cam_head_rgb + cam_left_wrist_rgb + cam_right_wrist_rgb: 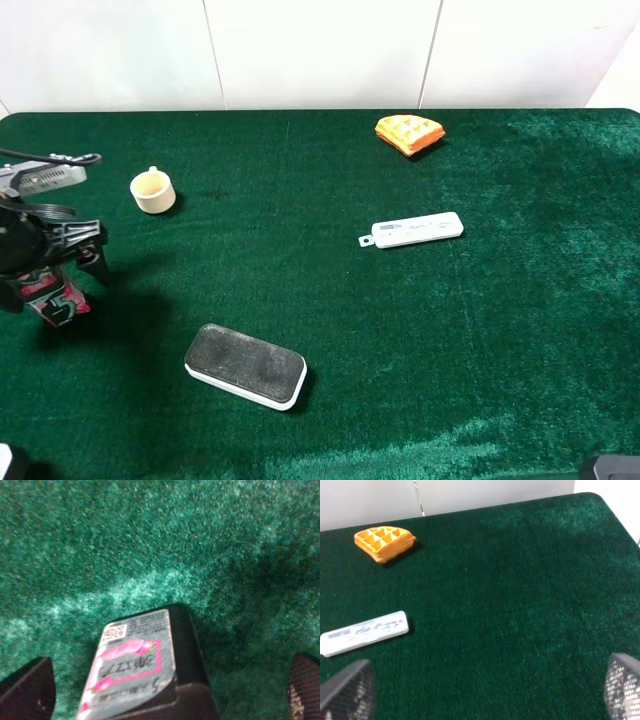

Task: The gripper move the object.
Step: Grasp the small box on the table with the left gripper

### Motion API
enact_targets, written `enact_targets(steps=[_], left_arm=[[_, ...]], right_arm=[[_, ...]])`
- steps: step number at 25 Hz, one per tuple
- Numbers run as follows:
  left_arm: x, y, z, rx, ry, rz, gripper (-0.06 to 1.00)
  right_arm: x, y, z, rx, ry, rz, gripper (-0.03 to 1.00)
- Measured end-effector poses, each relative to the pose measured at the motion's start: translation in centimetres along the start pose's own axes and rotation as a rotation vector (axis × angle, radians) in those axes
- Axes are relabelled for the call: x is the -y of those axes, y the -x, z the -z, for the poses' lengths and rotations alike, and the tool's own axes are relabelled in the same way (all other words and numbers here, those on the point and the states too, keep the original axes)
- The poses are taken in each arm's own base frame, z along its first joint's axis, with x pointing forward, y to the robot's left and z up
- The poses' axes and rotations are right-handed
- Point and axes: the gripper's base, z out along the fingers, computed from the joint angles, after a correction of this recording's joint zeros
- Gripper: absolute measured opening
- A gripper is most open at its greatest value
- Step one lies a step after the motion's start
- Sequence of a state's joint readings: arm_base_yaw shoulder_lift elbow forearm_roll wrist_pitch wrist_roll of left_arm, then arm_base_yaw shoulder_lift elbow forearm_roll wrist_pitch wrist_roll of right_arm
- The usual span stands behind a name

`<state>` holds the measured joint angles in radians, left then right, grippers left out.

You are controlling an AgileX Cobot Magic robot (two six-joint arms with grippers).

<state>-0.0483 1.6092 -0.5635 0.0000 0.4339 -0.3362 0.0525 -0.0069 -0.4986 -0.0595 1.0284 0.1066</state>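
L gripper [60, 283] sits at far L edge of the green cloth table [330, 320], w/ the object [56, 304] between its fingers [27, 690]. Claw is spread wide; in the L wrist view there's cloth showing on both sides of the box, so fingers aren't touching it. Box's silver label w/ pink print faces the wrist cam. Cream cup [153, 190] is near, further back; black-and-white speaker [245, 365] lies to the R of the box, toward the front. R gripper [485, 690] is also spread apart, nothing between its tips, over bare cloth. White stick-shaped device [415, 230] lies mid-table, orange waffle [410, 133] near the back edge.
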Motion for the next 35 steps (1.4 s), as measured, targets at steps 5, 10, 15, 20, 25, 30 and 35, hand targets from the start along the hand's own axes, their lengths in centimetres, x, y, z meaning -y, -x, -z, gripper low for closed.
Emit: enact_targets(steps=[5, 10, 15, 20, 25, 30, 35], left_arm=[[0.2, 0.0, -0.8, -0.019, 0.004, 0.015, 0.93], [0.1, -0.2, -1.2, -0.041, 0.013, 0.017, 0.86], [0.0, -0.3, -1.2, -0.047, 0.015, 0.017, 0.79], [0.0, -0.3, -1.2, -0.049, 0.016, 0.017, 0.57], [0.0, -0.3, -1.2, -0.052, 0.017, 0.017, 0.50], [0.0, -0.3, -1.2, -0.054, 0.017, 0.018, 0.50], [0.0, -0.4, -1.2, -0.057, 0.017, 0.021, 0.50]], right_arm=[[0.0, 0.0, 0.0, 0.000, 0.000, 0.000, 0.70], [0.0, 0.0, 0.0, 0.000, 0.000, 0.000, 0.70], [0.0, 0.0, 0.0, 0.000, 0.000, 0.000, 0.70], [0.0, 0.0, 0.0, 0.000, 0.001, -0.001, 0.70], [0.0, 0.0, 0.0, 0.000, 0.001, -0.001, 0.70], [0.0, 0.0, 0.0, 0.000, 0.001, -0.001, 0.70], [0.0, 0.0, 0.0, 0.000, 0.001, -0.001, 0.70]])
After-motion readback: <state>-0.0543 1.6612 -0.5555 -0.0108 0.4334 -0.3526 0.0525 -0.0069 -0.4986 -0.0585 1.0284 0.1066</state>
